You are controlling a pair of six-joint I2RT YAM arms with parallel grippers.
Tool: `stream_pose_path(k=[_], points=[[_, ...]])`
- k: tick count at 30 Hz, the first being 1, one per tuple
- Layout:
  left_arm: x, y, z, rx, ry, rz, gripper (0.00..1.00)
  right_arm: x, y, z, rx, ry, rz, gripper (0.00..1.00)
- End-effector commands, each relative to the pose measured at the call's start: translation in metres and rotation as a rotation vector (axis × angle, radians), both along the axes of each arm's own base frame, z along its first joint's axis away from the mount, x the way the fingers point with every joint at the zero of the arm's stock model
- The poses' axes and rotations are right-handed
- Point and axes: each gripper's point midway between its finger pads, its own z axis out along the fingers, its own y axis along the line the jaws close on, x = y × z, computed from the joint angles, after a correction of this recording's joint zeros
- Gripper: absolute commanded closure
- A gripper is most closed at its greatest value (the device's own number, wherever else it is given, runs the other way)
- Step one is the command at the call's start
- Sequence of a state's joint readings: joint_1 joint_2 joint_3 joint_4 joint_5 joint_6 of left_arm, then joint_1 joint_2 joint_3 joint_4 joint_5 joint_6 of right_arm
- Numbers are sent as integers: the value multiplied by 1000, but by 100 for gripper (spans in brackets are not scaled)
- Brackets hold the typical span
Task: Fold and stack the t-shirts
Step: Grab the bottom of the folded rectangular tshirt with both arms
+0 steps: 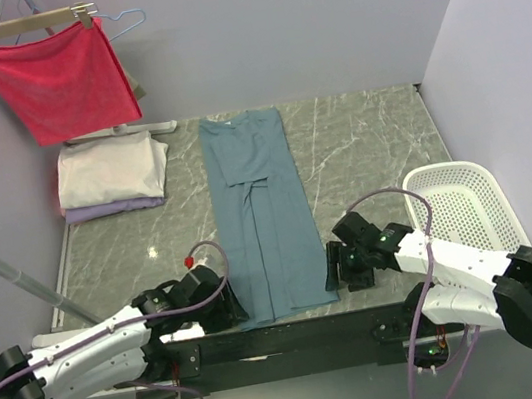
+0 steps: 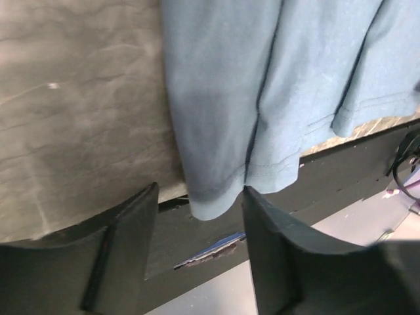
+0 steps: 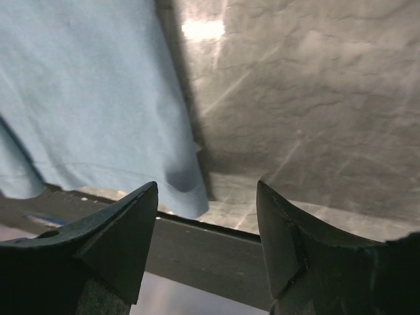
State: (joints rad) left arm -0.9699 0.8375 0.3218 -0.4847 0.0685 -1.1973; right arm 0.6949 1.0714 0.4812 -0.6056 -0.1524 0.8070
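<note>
Teal t-shirt (image 1: 262,222): lies flat in the middle of the marble table (image 1: 370,153). It is folded lengthwise into a long narrow strip with the sleeves turned in, collar at the far end and hem at the near edge.
Hem: both near corners just overhang the table's near edge, above the black front rail (image 1: 298,334).
Left gripper (image 1: 227,309): low at the shirt's near-left hem corner.
Left claw state: released. In the left wrist view the fingers (image 2: 125,230) are spread and the hem corner (image 2: 210,197) hangs between their tips, with nothing pinched.
Right gripper (image 1: 336,271): low at the shirt's near-right hem corner.
Right claw state: released. In the right wrist view the fingers (image 3: 118,230) are wide apart. The shirt corner (image 3: 184,190) sits by the left finger tip with a gap showing. Bare marble and the table edge fill the rest of the opening.
Cream-white t-shirt (image 1: 110,172): a folded rectangle at the far-left of the table, on top of the stack.
Lavender t-shirt (image 1: 111,210): folded under the cream one, only its near edge showing.
Stack vs teal shirt: near each other but apart, with marble between them.
Red cloth (image 1: 60,80): hangs on a wooden hanger (image 1: 26,25) at far left, behind the stack.
White basket (image 1: 465,208): on the table, at its right edge, beside the right arm. The part in view looks empty.
</note>
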Motion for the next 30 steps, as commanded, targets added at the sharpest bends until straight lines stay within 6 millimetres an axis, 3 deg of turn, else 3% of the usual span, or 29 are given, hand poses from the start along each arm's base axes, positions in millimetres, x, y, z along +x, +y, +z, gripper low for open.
stream_pose_path(k=[1,6,11,12,19,20,22,25,27,30], points=[[-10,7,-20,62,41,-24,44,0,12,2,74,2,-6,32],[-12,3,-25,68,49,-37,67,-1,20,-1,111,15,21,35],[-13,11,-32,124,57,-28,90,2,21,-4,106,6,29,50],[-11,14,-32,139,54,-18,99,2,22,-4,108,10,32,51],[-6,37,-25,240,30,53,99,1,25,-11,115,23,54,80],[-7,36,-25,229,33,58,99,0,22,-13,97,30,48,80],[-9,37,-25,216,42,66,99,-2,11,-15,35,39,32,77],[-6,34,-22,201,26,74,99,15,1,2,-28,-64,23,66],[-4,30,-20,185,19,70,99,34,6,33,-7,-185,43,53],[-2,24,-20,167,17,58,99,58,22,74,55,-307,87,46]])
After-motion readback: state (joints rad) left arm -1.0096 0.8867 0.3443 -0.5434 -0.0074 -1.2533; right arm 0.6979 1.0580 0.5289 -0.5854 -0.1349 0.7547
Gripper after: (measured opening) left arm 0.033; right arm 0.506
